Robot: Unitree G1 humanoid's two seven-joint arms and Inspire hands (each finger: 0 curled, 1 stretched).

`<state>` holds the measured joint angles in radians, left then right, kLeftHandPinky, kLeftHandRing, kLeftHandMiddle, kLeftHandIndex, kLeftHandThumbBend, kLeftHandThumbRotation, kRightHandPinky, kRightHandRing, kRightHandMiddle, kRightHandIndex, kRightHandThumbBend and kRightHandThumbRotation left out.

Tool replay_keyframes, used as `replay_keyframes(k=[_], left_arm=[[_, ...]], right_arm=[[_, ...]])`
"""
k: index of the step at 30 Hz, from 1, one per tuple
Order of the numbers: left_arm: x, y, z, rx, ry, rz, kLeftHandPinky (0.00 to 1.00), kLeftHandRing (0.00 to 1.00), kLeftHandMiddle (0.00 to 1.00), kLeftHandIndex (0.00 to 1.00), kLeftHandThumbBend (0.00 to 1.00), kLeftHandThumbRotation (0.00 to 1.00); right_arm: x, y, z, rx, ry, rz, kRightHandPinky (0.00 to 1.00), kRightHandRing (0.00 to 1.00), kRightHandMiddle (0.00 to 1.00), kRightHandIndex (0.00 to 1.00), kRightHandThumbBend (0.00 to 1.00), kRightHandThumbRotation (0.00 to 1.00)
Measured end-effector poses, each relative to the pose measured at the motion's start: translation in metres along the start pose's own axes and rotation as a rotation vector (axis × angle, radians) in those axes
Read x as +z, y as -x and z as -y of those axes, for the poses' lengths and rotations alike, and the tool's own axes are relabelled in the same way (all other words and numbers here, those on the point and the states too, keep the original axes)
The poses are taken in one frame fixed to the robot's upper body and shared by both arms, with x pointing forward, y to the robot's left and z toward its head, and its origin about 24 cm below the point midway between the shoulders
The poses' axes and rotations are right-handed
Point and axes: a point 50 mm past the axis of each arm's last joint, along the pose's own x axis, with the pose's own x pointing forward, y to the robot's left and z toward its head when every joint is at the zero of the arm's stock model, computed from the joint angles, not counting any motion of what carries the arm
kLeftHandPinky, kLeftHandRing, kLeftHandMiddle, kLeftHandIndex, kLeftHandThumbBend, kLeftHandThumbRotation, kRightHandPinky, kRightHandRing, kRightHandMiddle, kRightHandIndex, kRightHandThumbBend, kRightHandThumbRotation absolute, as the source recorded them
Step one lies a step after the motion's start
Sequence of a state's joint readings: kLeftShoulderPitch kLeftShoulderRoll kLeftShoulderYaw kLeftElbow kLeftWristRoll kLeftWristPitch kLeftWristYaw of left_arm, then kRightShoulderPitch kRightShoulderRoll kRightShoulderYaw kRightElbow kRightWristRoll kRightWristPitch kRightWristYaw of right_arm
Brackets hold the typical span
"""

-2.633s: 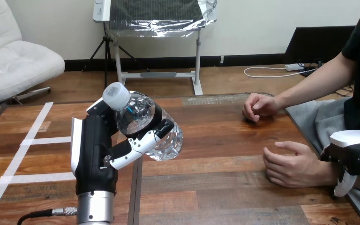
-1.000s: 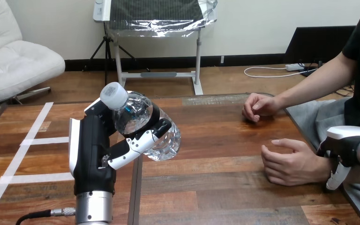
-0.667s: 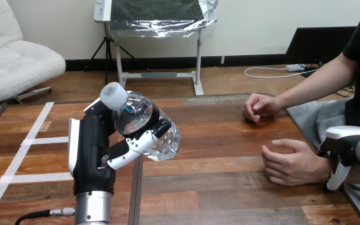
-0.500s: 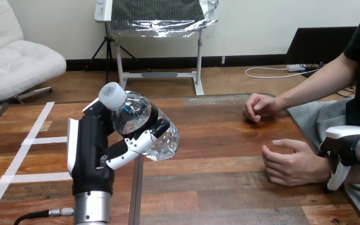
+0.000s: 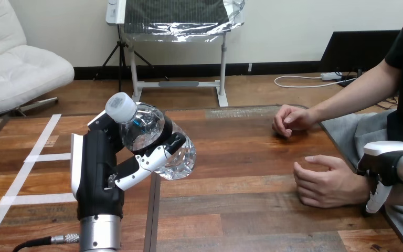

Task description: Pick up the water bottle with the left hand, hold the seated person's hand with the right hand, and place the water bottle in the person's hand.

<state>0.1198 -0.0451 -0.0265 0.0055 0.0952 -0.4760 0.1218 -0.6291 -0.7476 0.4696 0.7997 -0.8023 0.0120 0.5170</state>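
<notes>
Fingers point(image 5: 148, 159) of left hand point(image 5: 101, 176) clamped round clear water bottle point(image 5: 156, 137); bottle tilted, white cap point(image 5: 120, 107) toward upper left, held above wooden table point(image 5: 241, 210) | right hand point(image 5: 385, 166) at view's right edge, against wrist of person's nearer hand point(image 5: 325, 184), which rests loosely curled on table; whether it grasps the wrist cannot be told

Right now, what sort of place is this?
Likely a robot test bench: a wooden table marked with white tape lines, and the left hand gripping a water bottle.
</notes>
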Motion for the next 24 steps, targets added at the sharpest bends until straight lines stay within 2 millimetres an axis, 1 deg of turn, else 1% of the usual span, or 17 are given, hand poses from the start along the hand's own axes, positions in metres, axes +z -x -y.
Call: replay_keyframes(k=[7,13,19,24], left_arm=[[-0.0002,0.0003,0.0000,0.002,-0.006,-0.002,0.42,0.41,0.43,0.50,0.63,0.00],[-0.0002,0.0008,0.0001,0.003,-0.009,-0.006,0.41,0.41,0.43,0.50,0.63,0.00],[0.0000,0.0019,0.0000,0.002,-0.016,-0.008,0.41,0.41,0.43,0.50,0.63,0.00],[-0.0002,0.0028,-0.0004,0.003,-0.018,-0.010,0.41,0.41,0.43,0.50,0.62,0.00]], right_arm=[[0.0008,-0.0003,0.0009,0.002,0.013,0.002,0.64,0.70,0.75,0.75,0.67,0.01],[0.0026,-0.0011,0.0014,0.008,0.046,0.002,0.66,0.71,0.74,0.75,0.67,0.03],[0.0035,-0.0024,0.0023,0.015,0.057,-0.002,0.63,0.69,0.74,0.76,0.66,0.04],[0.0033,-0.0032,0.0029,0.017,0.052,-0.005,0.61,0.69,0.74,0.73,0.67,0.03]])
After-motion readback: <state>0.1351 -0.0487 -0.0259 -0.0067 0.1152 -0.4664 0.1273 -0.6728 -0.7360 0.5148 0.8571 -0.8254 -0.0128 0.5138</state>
